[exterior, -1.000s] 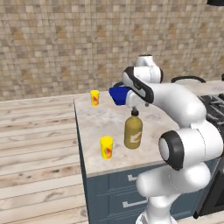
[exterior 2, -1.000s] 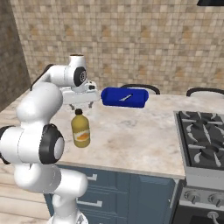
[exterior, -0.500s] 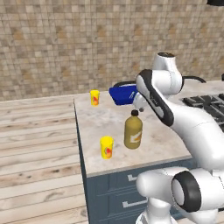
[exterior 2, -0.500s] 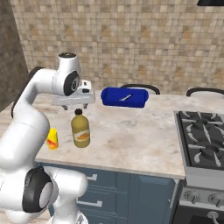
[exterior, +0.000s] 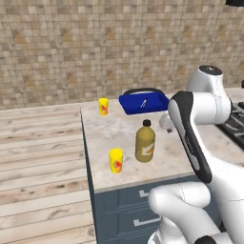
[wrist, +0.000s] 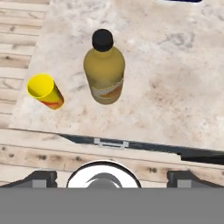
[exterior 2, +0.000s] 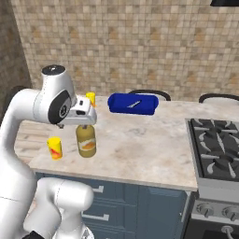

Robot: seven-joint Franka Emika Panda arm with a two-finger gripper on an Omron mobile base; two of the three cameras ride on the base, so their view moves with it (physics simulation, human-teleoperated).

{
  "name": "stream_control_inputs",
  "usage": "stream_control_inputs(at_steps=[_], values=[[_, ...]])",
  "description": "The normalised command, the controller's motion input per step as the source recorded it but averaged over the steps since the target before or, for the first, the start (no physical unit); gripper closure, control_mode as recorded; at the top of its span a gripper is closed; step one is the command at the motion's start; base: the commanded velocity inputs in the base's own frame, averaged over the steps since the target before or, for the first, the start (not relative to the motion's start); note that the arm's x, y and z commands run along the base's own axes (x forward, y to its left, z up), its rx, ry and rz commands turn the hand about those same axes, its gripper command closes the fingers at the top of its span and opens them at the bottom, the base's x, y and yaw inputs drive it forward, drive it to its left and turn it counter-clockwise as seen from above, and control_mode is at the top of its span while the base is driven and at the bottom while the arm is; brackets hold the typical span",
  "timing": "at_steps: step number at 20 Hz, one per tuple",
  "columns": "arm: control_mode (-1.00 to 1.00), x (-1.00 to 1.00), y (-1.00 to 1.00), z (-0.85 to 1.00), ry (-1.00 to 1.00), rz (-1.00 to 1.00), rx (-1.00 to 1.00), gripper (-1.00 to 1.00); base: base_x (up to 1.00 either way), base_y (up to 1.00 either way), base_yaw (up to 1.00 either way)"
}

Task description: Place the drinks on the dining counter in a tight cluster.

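1. The squat amber-yellow bottle with a black cap (wrist: 104, 69) stands upright on the beige marbled table (wrist: 175, 87), near its front edge and well apart from the back.
2. A small yellow cup with red marks (wrist: 44, 91) sits just beside it, toward the front corner.
3. The claw (wrist: 109, 177) is spread wide and holds nothing; its dark tips are mostly cut off in the hand view.
4. A blue tray (exterior: 143, 102) sits at the back edge, its contents too small to tell.

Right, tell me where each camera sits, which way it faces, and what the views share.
Left base view: behind the arm's left, looking forward and down at the dining counter; arm at lower right.
Right base view: behind its right, same counter; arm at left.
Hand view: on the hand, looking down; open gripper at the bottom edge.
Shared by all: amber bottle and nearer yellow cup.
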Motion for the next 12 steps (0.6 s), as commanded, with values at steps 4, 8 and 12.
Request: stream_control_inputs(at_steps=[4,8,12], values=[[-1.0,-0.64,-0.09,0.61,0.0,-0.05,0.0,-1.0,0.0,0.0,0.0],[-1.0,-0.36,-0.01,0.71,0.0,-0.01,0.0,-1.0,0.0,0.0,0.0],[-1.0,-0.13,0.0,0.22,0.0,-0.01,0.0,-1.0,0.0,0.0,0.0]])
